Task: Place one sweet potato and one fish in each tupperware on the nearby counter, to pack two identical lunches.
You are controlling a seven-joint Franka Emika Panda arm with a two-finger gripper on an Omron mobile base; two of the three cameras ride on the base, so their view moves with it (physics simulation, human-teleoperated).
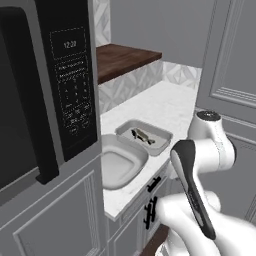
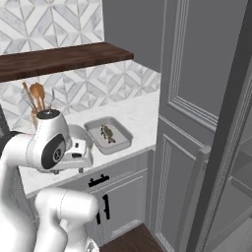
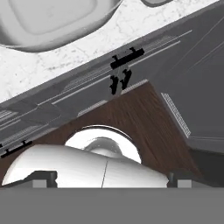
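Observation:
Two grey tupperware stand on the white marble counter [image 1: 170, 107]. A small dark fish [image 1: 141, 135] lies in the rectangular one [image 1: 159, 145], also seen from the right [image 2: 123, 140] with the fish [image 2: 107, 133] in it. The rounder, bowl-like one [image 1: 120, 162] holds nothing; it fills the top left of the hand view [image 3: 52, 17]. My gripper [image 3: 111, 179] is open, its dark fingertips [image 3: 43, 177] far apart and nothing between them. It hangs in front of the counter's edge and faces down the cabinet fronts. The sweet potato is out of view.
A black microwave [image 1: 45, 90] stands at the left, close to the round container. Above the counter hangs a dark wooden shelf [image 2: 64, 59]. A holder with wooden spoons [image 2: 35, 101] stands at the back. A tall grey cabinet [image 2: 197, 108] bounds the right. Black handles [image 3: 127, 57] line the doors.

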